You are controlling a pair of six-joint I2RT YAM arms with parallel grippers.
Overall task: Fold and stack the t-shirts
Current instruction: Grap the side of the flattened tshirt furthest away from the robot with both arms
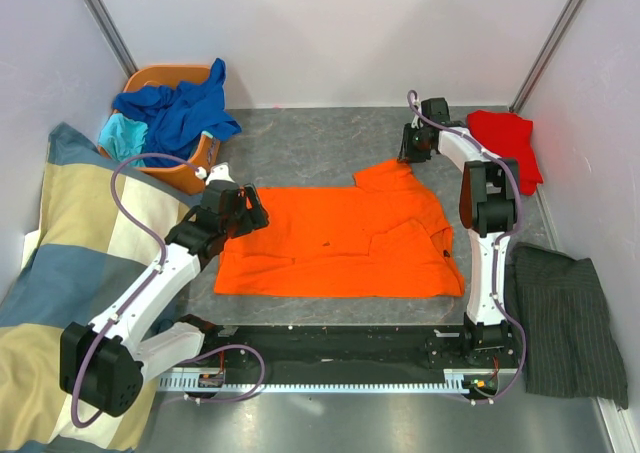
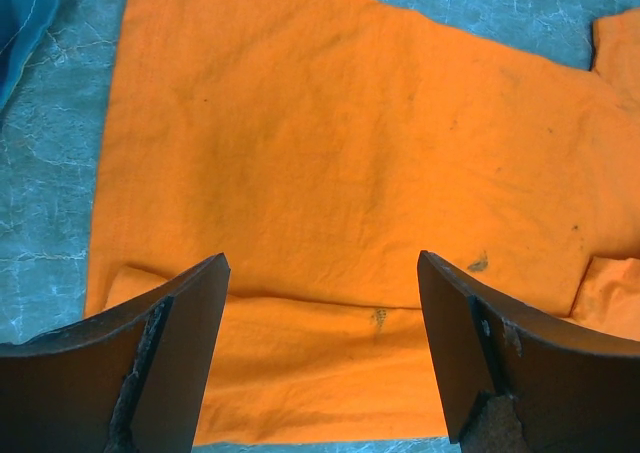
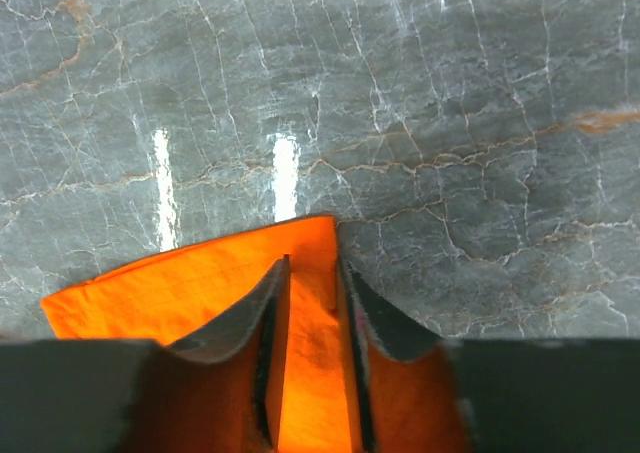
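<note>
A bright orange t-shirt [image 1: 340,238] lies spread flat in the middle of the grey table. My right gripper [image 1: 408,153] is at its far right sleeve. In the right wrist view the right gripper [image 3: 312,263] has its jaws drawn in close on the corner of the orange sleeve [image 3: 200,283], with cloth filling the gap. My left gripper [image 1: 250,213] hovers over the shirt's left end. The left gripper [image 2: 322,258] stands wide open above the orange cloth [image 2: 350,153], holding nothing. A red t-shirt [image 1: 510,143] lies at the far right. Royal blue [image 1: 185,108] and turquoise [image 1: 122,133] t-shirts fill a basket.
The orange basket [image 1: 150,76] stands at the far left corner. A big checked blanket [image 1: 70,243] covers the left side beside the left arm. A dark pinstriped cloth [image 1: 570,313] lies at the near right. White walls close in the table.
</note>
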